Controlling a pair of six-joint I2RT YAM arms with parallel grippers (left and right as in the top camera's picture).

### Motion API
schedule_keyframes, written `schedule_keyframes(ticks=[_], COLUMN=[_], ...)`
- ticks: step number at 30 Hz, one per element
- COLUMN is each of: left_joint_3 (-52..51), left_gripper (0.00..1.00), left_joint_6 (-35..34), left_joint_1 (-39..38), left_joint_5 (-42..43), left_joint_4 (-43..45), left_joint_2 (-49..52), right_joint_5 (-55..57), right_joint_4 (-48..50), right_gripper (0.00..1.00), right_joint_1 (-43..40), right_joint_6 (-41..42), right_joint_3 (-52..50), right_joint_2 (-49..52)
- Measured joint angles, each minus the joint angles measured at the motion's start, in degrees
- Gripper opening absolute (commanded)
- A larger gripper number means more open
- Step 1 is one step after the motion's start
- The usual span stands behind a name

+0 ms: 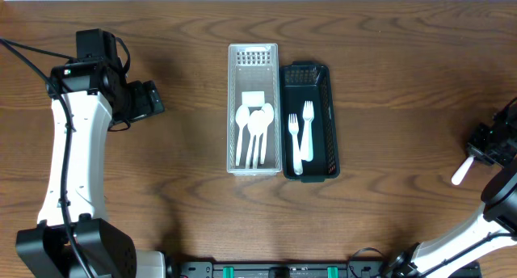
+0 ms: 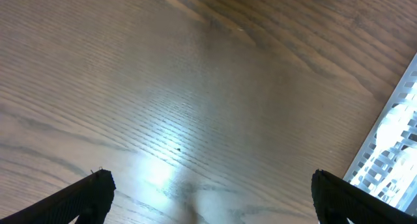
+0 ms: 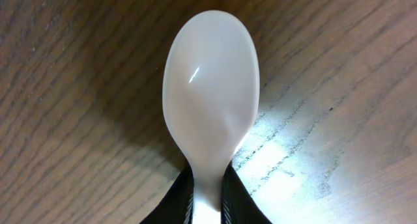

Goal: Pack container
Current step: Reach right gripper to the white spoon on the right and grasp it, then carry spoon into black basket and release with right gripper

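Observation:
A white slotted container [image 1: 232, 108] holds several white plastic spoons [image 1: 254, 124]. A dark green container [image 1: 330, 108] next to it on the right holds two white forks [image 1: 300, 128]. My right gripper [image 1: 483, 149] at the far right edge is shut on a white spoon [image 1: 461, 172]; in the right wrist view its bowl [image 3: 210, 87] faces the camera above the wood, its neck pinched between the fingers [image 3: 208, 195]. My left gripper [image 1: 152, 100] is open and empty over bare wood left of the containers; in the left wrist view its fingertips [image 2: 208, 198] are wide apart, with the white container's edge [image 2: 391, 146] at the right.
The wooden table [image 1: 388, 52] carries only the two containers side by side at its middle. The arm bases stand at the near edge, left [image 1: 77, 246] and right [image 1: 452, 246].

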Motion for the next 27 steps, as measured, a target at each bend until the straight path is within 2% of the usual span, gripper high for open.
schedule_keyframes(ticks=[7,15,22,27], left_joint_3=[0.00,0.00,0.00,0.00], left_gripper=[0.98,0.98,0.98,0.98], left_joint_6=[0.00,0.02,0.74,0.90], left_joint_1=[0.00,0.00,0.00,0.00], left_joint_5=[0.00,0.00,0.00,-0.02], left_joint_4=[0.00,0.00,0.02,0.00], left_joint_2=[0.00,0.00,0.00,0.00], right_joint_5=[-0.98,-3.82,-3.96,-4.11], right_joint_4=[-1.20,-13.88,-22.86,-23.23], right_gripper=[0.01,0.01,0.01,0.01], right_joint_1=[-0.02,2.91,14.86,27.30], right_joint_6=[1.20,2.99,2.60,3.52], right_joint_3=[0.33,5.44,19.37,27.85], right_joint_2=[0.04,1.38,-1.99,-9.77])
